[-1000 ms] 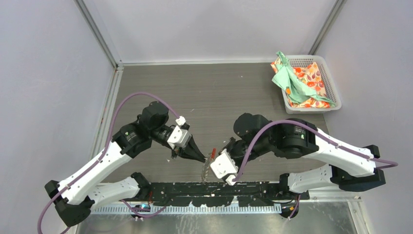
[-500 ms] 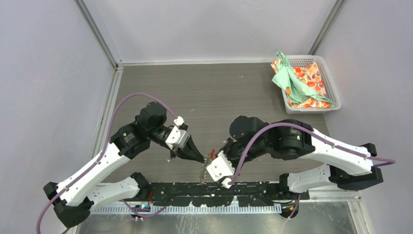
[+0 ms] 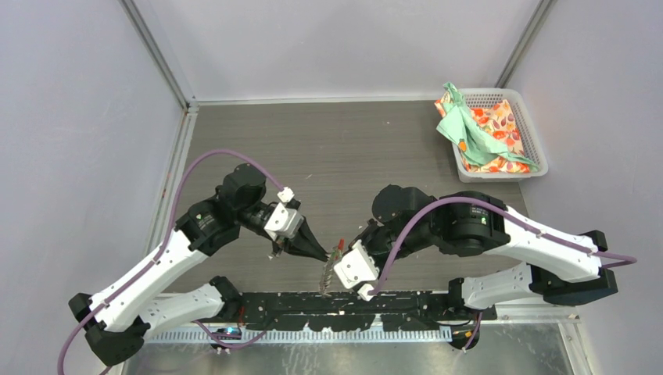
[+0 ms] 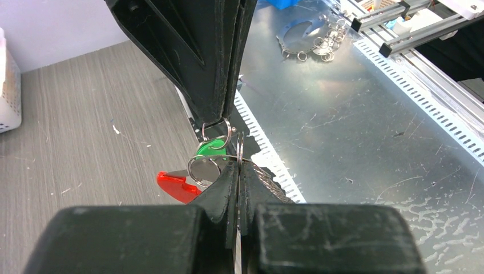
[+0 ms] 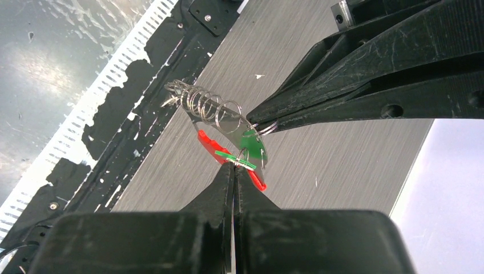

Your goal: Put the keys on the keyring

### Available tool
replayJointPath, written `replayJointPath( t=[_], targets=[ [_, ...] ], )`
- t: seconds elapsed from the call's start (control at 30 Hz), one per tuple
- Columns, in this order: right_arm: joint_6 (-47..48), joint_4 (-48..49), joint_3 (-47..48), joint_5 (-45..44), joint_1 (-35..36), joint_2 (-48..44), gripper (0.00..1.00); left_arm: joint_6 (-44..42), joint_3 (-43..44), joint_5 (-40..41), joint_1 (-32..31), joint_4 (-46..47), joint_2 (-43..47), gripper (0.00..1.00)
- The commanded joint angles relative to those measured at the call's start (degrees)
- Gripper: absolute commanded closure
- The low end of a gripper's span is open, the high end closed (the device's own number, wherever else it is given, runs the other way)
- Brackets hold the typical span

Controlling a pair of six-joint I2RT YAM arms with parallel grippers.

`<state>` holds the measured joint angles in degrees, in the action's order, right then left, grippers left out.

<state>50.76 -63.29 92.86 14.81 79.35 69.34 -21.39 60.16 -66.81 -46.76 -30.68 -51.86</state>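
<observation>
The keyring [image 5: 206, 106], a grey coiled chain with a red tab [image 4: 176, 185], hangs in the air between both grippers high above the table's near edge [image 3: 328, 273]. My left gripper [image 4: 238, 164] is shut on the keyring's thin wire ring, and its fingers reach in from the right in the right wrist view [image 5: 258, 121]. One of the keys [image 5: 251, 144], silver with a bright-green tag, hangs against the red tab. My right gripper [image 5: 234, 166] is shut on that key's small split ring. In the top view the left gripper [image 3: 322, 255] and the right gripper [image 3: 337, 253] almost touch.
A white basket [image 3: 538, 153] with green and flowered cloths stands at the back right. A black slotted rail [image 3: 352, 309] runs along the near edge under the grippers. Beyond it lies a metal sheet with loose spare rings [image 4: 311, 43].
The right gripper has shifted a little left, closer to the left gripper's tips. The left arm has barely moved. Both grippers stay shut.
</observation>
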Motion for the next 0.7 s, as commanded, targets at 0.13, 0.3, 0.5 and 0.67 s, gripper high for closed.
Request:
replayJointPath(
  t=[0.13,0.3,0.5,0.67],
  targets=[
    [0.13,1.66,1.84,-0.31,0.32,0.08,0.99,0.68,-0.38,1.83,-0.17,1.61,0.18,1.00],
    [0.13,1.59,2.06,0.03,0.23,0.39,0.99,0.35,-0.64,2.70,-0.17,1.65,0.26,1.00],
    [0.13,1.56,1.98,-0.16,0.24,0.69,0.99,0.28,-0.68,2.88,-0.17,1.66,0.43,1.00],
    [-0.32,1.58,2.06,-1.13,0.28,0.79,0.99,0.21,-0.66,2.76,-0.17,1.64,0.38,1.00]
  ],
)
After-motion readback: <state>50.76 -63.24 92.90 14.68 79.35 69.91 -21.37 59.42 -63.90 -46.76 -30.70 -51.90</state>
